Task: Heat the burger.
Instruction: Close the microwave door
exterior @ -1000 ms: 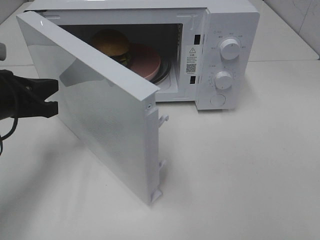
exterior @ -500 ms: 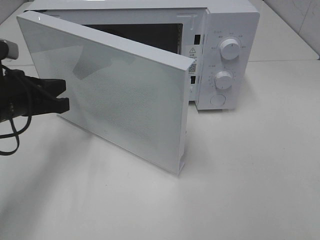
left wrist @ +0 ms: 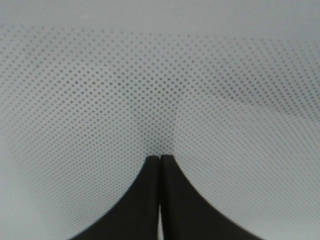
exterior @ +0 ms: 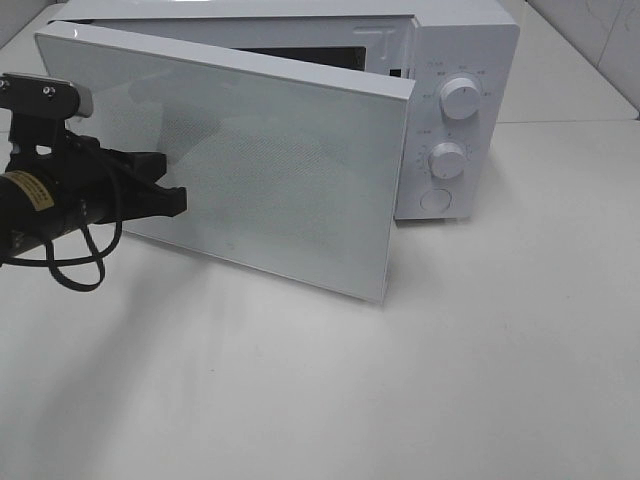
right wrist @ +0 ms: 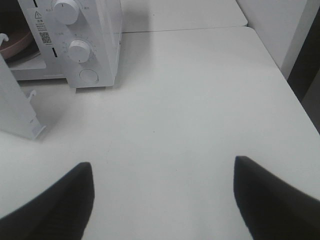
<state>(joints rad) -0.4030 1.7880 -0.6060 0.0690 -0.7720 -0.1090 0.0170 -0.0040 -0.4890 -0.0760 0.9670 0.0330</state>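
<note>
door (exterior: 260, 170): glossy white, dotted mesh | table (exterior: 470, 380): matt white, smooth | left tool (left wrist: 160, 160): matt black

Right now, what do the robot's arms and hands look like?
The left hand is matt black, with two tapering fingers curved outward at their base. Its arm carries a small yellow label, a looping black cable and a grey metal bracket on top. The right hand shows only two dark, rounded fingers.

The high camera looks down on the microwave (exterior: 490, 60) front across the surface (exterior: 450, 380). The left wrist camera sits tight against the door (left wrist: 160, 75) and its dotted glass. The right wrist camera, low over the surface, shares the knobs (right wrist: 79, 50).
</note>
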